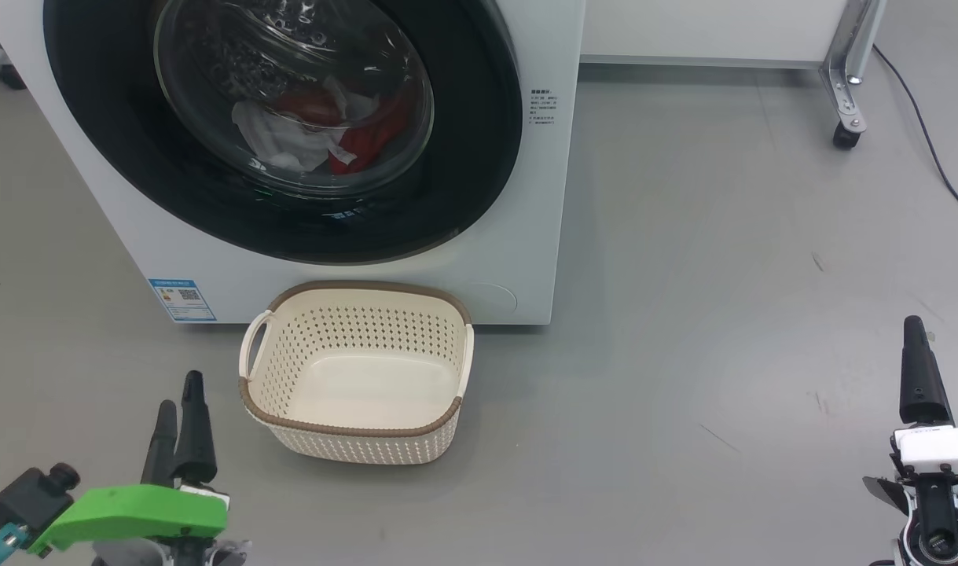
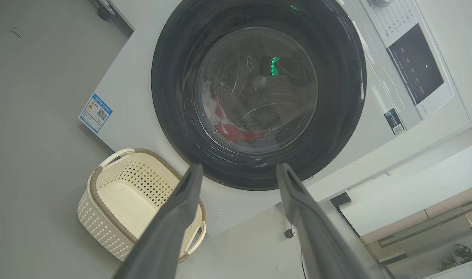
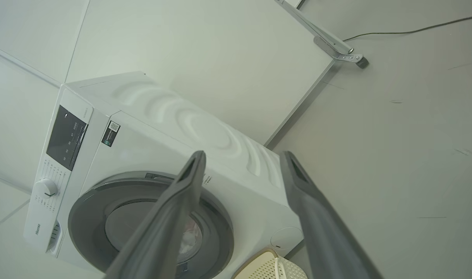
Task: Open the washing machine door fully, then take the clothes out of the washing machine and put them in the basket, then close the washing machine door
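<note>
Step one pending: washing machine door [image 1: 479, 141] shut over the clothes [image 1: 313, 130], basket [image 1: 368, 450] empty on the floor [image 1: 683, 330] beneath; my left gripper [image 1: 180, 391] and right gripper [image 3: 242, 154] gape wide, empty; next, I judge, catch the door's rim.

Washing machine door [image 1: 479, 157] shut — red, white clothes [image 1: 313, 130] behind glass. Basket [image 1: 353, 428] on floor [image 1: 683, 314] just before washing machine [image 1: 541, 236]. Left gripper [image 1: 180, 391] lower left — right gripper [image 1: 919, 369] lower right.
</note>
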You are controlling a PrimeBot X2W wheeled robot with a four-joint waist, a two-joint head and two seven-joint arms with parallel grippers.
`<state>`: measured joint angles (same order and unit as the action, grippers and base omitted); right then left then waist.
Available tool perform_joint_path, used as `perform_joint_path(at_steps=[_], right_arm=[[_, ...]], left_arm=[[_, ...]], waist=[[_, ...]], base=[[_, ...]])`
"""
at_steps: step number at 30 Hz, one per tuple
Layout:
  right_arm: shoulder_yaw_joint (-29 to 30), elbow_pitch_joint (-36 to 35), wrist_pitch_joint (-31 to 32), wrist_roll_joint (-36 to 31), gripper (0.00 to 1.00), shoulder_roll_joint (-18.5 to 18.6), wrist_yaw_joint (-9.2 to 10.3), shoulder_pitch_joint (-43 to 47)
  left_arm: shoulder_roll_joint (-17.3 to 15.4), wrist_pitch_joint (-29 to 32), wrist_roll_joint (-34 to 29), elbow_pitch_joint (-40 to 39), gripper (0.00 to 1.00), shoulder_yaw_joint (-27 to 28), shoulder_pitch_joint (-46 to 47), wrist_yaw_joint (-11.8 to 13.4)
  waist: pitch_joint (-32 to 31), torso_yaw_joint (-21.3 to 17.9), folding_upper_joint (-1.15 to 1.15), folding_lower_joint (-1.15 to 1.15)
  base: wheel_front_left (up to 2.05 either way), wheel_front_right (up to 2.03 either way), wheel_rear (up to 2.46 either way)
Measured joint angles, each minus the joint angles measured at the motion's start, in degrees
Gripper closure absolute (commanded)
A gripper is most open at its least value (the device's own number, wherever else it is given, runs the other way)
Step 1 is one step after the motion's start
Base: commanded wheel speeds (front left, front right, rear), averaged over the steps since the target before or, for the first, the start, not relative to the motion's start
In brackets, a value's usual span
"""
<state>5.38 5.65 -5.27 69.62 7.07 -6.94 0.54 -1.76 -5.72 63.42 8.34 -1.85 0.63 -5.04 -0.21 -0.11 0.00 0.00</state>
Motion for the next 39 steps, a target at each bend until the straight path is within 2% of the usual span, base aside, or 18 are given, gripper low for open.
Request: perform_joint_path(at_steps=[1,9,19,33,39], right_arm=[[-1.3,-1.81,-1.7,-7.76,0.0,0.78,0.0,0.0],[-2.09,-2.56,-3.23,-17.6,0.0,2.3,0.0,0.03],[-4.3,-3.21,-5.17,-28.19,0.0,3.43,0.01,0.26],[-7.72,-1.82,-7.72,-41.34,0.0,4.5,0.62,1.36],[-8.51,-1.34,-8.89,-45.5,0.0,4.5,1.13,1.36]], left_arm=[[0.01,-1.71,-9.21,-2.87,0.0,-2.94,0.0,2.75],[-0.05,-3.28,-20.09,-4.25,0.0,-6.86,-0.01,4.81],[-0.22,-5.14,-32.01,-5.19,0.0,-11.69,-0.02,7.84],[-0.7,-7.54,-47.38,-3.07,0.0,-17.95,-0.76,10.55],[-0.8,-8.56,-48.74,-3.15,0.0,-19.07,-0.87,11.33]], waist=[[-0.17,0.08,0.0,0.0],[-0.24,0.05,0.0,0.0],[-0.12,0.09,0.0,0.0],[0.01,0.39,0.0,0.0],[0.06,0.41,0.0,0.0]], base=[[0.0,0.0,0.0],[0.0,0.0,0.0],[0.0,0.0,0.0],[0.0,0.0,0.0],[0.0,0.0,0.0]])
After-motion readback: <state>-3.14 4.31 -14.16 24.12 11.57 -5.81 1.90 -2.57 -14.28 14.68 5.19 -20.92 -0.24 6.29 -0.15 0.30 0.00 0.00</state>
